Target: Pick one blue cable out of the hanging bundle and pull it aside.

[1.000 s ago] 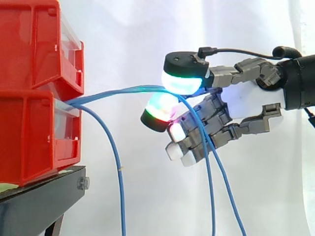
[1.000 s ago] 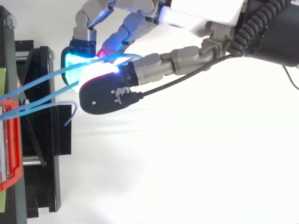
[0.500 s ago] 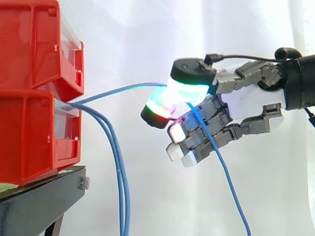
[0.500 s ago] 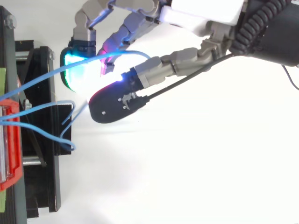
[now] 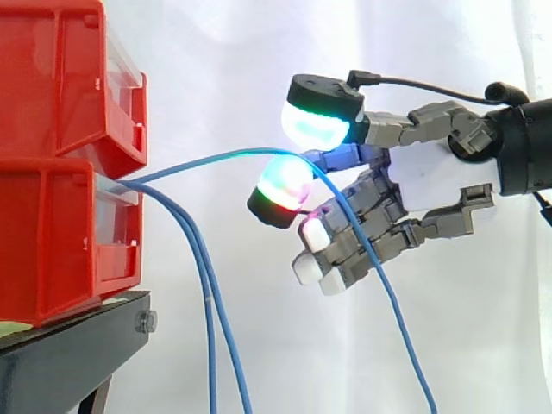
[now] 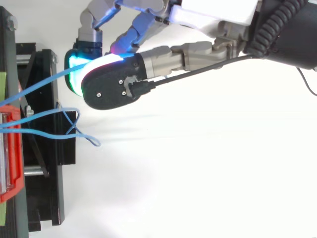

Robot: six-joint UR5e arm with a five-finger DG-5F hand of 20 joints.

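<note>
Robot hand [image 5: 431,185] comes in from the right, fingers curled. One blue cable [image 5: 207,159] runs between its two glowing pads [image 5: 315,125]. We read it as a pinch on that cable. It looks light though, and the side view leaves us unsure the pads fully clamp.

The cable leaves the bins [image 5: 60,172] on the left and rises in a shallow arc to the pads. Past them it drops away below the hand. Its held stretch lies roughly level, bins to hand.

Two other cables [image 5: 210,319] hang straight down just beside the bins, well apart from the hand.

We judge the single cable is already separated. Pulling aside means moving the hand away from the bins, along that axis.
</note>
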